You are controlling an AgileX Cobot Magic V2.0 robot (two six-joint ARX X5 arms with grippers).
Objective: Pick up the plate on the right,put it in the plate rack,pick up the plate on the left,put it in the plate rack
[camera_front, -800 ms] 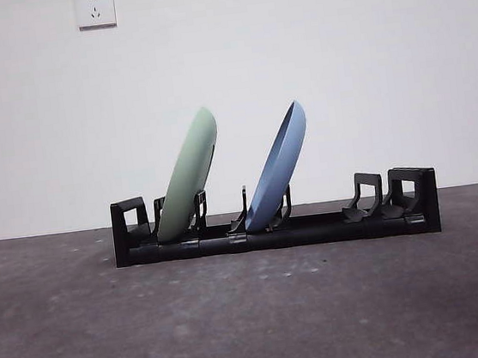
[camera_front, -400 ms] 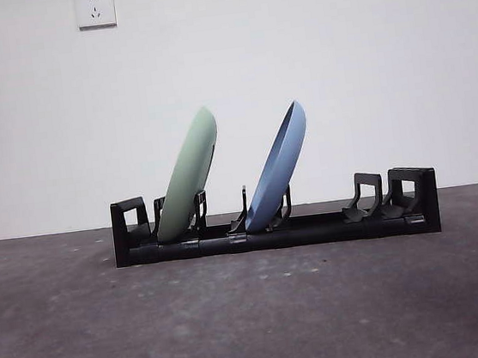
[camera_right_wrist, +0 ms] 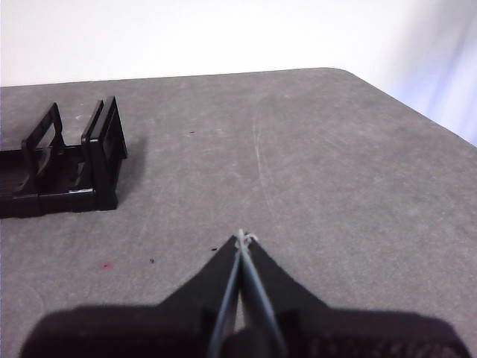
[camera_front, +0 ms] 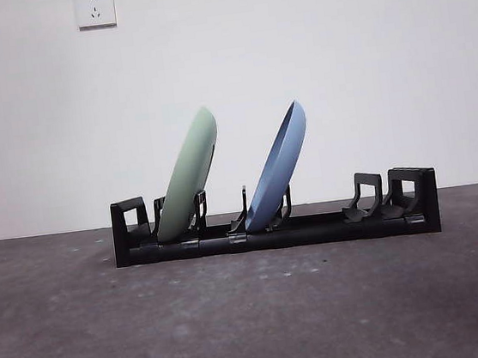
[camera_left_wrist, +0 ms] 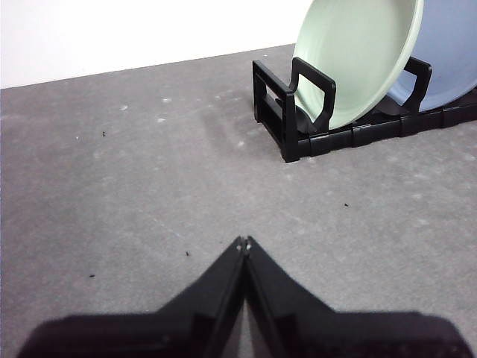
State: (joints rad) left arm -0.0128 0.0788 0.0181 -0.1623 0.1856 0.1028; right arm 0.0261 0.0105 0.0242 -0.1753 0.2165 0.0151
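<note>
The black plate rack [camera_front: 314, 227] lies across the table's middle. A pale green plate [camera_front: 189, 176] leans in its left slots and a blue plate [camera_front: 279, 167] leans in the slots near the middle. Neither arm shows in the front view. My left gripper [camera_left_wrist: 244, 242] is shut and empty above bare table, off the rack's left end [camera_left_wrist: 287, 112], where the green plate [camera_left_wrist: 358, 56] and a sliver of the blue plate [camera_left_wrist: 447, 52] show. My right gripper [camera_right_wrist: 242, 237] is shut and empty off the rack's right end [camera_right_wrist: 100, 160].
The grey table [camera_front: 255, 315] runs to a white wall with two sockets [camera_front: 95, 7] high up. The rack's right slots [camera_front: 370, 194] hold nothing. The table's rounded corner [camera_right_wrist: 350, 74] lies beyond the right gripper.
</note>
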